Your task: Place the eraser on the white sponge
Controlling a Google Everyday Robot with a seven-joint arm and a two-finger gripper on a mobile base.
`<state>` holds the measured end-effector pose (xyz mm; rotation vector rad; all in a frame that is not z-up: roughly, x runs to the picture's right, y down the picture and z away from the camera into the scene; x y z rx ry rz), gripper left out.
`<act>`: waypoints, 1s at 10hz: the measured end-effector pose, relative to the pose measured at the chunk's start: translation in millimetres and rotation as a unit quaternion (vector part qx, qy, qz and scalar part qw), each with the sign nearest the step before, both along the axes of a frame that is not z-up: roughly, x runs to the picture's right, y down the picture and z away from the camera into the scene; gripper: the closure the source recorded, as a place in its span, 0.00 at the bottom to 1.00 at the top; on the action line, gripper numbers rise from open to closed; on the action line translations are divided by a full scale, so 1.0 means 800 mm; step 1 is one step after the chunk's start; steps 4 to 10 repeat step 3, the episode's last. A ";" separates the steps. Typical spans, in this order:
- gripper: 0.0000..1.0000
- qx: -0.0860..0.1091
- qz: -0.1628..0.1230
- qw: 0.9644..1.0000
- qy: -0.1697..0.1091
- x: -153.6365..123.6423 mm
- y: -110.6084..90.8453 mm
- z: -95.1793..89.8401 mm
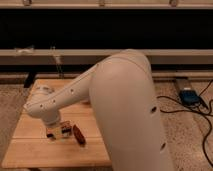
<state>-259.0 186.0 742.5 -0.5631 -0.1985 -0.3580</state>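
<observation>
Arm (125,105) fills the middle of the camera view: big white elbow housing in the foreground, forearm running down-left to the wrist.

Gripper (57,131) is low over the wooden table (35,150), left-front part, just under the wrist joint. Its tip looks clear of the tabletop. Grip state: open.

Eraser: can't pick it out. There's a small dark bit right at the gripper, but it can't be told from gripper hardware.

Sponge: same problem. There's a pale patch at the gripper's lower-left edge, touching or directly under it, which could be the sponge or part of the gripper. So whether the eraser is on the sponge is not readable here.

Dark red pod (79,135) lies on the table just right of the gripper, tilted, long axis running top-left to bottom-right. It's close beside the gripper; not touching it.

Off the table: speckled floor, with a blue box (189,96) on it at right and black cables (204,111) running around it. Behind the table there's a dark wall with pale horizontal rails (65,56).
</observation>
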 end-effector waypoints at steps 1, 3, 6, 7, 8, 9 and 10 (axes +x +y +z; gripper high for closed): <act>0.20 0.002 -0.004 1.000 -0.005 -0.001 -0.003 -0.006; 0.20 0.002 -0.004 1.000 -0.005 0.000 -0.004 -0.007; 0.20 0.002 -0.004 1.000 -0.005 0.000 -0.004 -0.007; 0.20 0.002 -0.004 1.000 -0.005 0.000 -0.004 -0.007; 0.20 0.002 -0.004 1.000 -0.005 0.000 -0.004 -0.007; 0.20 0.002 -0.004 1.000 -0.005 0.000 -0.004 -0.007; 0.20 0.002 -0.004 1.000 -0.005 0.000 -0.004 -0.007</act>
